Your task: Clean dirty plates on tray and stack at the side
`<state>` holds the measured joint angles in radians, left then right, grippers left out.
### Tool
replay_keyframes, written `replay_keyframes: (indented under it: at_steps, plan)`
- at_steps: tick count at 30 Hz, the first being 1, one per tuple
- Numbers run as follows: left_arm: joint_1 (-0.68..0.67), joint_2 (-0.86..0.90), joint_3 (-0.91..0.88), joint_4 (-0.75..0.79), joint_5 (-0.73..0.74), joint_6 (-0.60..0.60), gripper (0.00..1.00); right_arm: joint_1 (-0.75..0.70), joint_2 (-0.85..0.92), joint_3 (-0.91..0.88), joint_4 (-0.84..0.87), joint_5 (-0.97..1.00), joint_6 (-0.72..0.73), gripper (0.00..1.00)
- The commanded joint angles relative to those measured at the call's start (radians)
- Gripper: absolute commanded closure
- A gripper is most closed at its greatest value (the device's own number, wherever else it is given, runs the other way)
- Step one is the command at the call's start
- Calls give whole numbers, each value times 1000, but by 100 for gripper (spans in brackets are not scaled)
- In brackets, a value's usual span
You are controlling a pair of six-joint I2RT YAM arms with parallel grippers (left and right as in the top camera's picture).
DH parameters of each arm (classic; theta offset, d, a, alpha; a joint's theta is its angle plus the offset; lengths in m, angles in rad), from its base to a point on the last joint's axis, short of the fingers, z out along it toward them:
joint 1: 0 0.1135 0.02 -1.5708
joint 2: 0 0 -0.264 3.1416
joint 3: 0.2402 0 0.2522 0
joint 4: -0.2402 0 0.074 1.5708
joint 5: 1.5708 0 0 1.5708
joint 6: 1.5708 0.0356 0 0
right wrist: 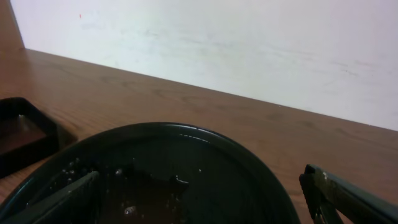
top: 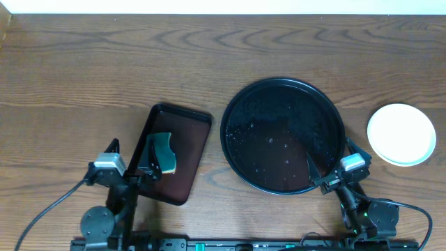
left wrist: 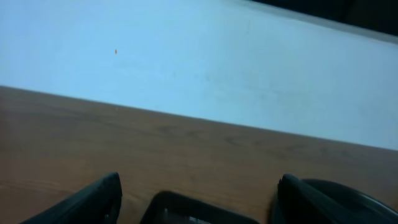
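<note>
The round black tray holds no plates, only water droplets and wet smears; it also shows in the right wrist view. A pale white plate lies on the bare wood to the tray's right; from above I cannot tell how many are stacked there. My right gripper is open and empty, high over the tray's near-right rim, and shows in its wrist view. My left gripper is open and empty over the maroon tray, and shows in its wrist view.
A rectangular dark maroon tray lies left of the black tray; its far corner shows in the left wrist view. A green and yellow sponge lies in it, beside my left gripper. A pale wall borders the table's far edge.
</note>
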<state>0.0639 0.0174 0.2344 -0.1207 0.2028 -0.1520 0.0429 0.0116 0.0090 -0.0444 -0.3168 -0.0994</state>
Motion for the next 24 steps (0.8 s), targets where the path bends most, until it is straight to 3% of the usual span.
replay_keyframes:
  at_steps: [1, 7, 20, 24]
  plan:
    - [4, -16, -80, 69, -13, 9, 19, -11, -6, -3, -1, 2, -11, 1]
    - [2, -16, -232, 249, -13, 9, 19, -11, -6, -3, -1, 2, -11, 1]
    - [-2, -16, -230, 62, -13, 10, 19, -11, -6, -3, -1, 2, -11, 1]
    - [-2, -11, -230, 69, -13, 10, 19, -11, -6, -3, -1, 2, -11, 1]
